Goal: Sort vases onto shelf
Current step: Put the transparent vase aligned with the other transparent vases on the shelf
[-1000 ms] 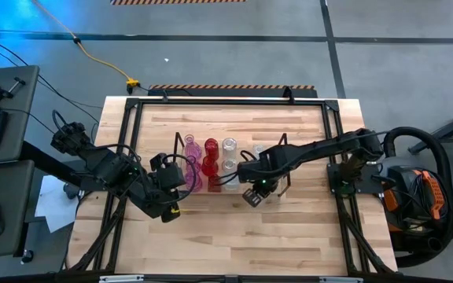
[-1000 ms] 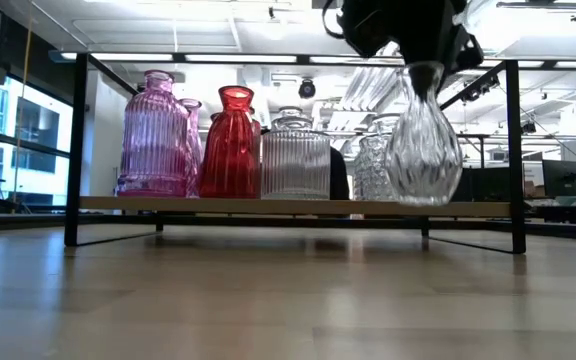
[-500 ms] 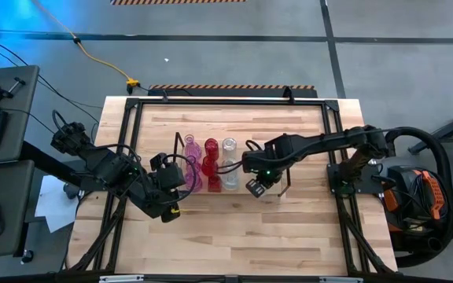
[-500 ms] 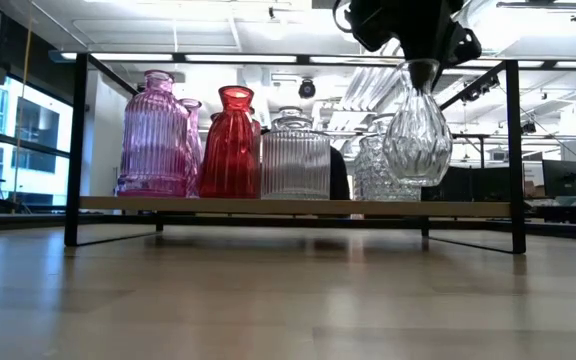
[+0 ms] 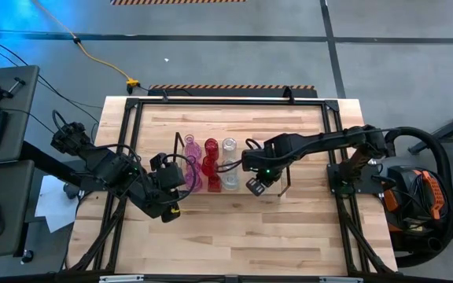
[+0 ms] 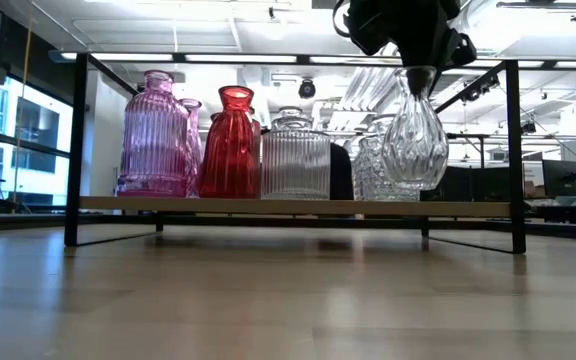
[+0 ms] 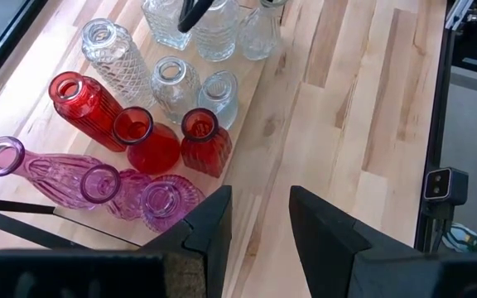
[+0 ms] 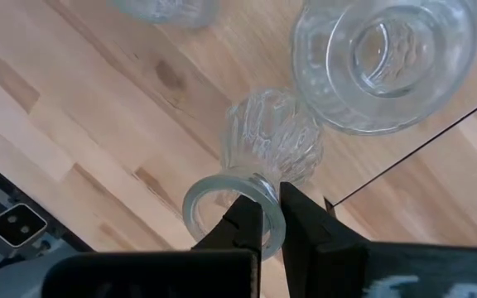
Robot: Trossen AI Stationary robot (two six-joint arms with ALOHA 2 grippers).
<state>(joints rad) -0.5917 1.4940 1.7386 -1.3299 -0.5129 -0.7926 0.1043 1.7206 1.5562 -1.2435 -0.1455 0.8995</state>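
The shelf (image 6: 288,206) is a low light-wood board with dark wire end frames. On it stand pink vases (image 6: 155,135), red vases (image 6: 230,145) and clear vases (image 6: 295,158). A clear bulbous vase (image 6: 415,140) hangs just above the board's right end, with my right gripper (image 6: 418,60) shut on it. That gripper (image 5: 255,185) sits at the right end of the row. My left gripper (image 5: 166,208) stands open by the shelf's near left corner. Nothing lies between its fingers (image 7: 214,228). My right gripper holds the clear vase by its rim (image 8: 265,199), coming from above with the fingers pointing down. One finger (image 8: 245,222) sits over the mouth and the other (image 8: 303,225) outside it. The vase hangs upright below the fingers, its base (image 6: 415,186) clear of the board.
The shelf's wire end frames (image 6: 74,150) (image 6: 514,150) rise at both ends of the board. A dark frame (image 5: 132,106) runs around the tabletop. Bare wood (image 5: 234,244) lies between the shelf and the near edge.
My right gripper has risen and gone a little toward the table's far edge, carrying the clear vase. The vase hangs upright and is now higher above the board's right end. It has kept still for the last half second.
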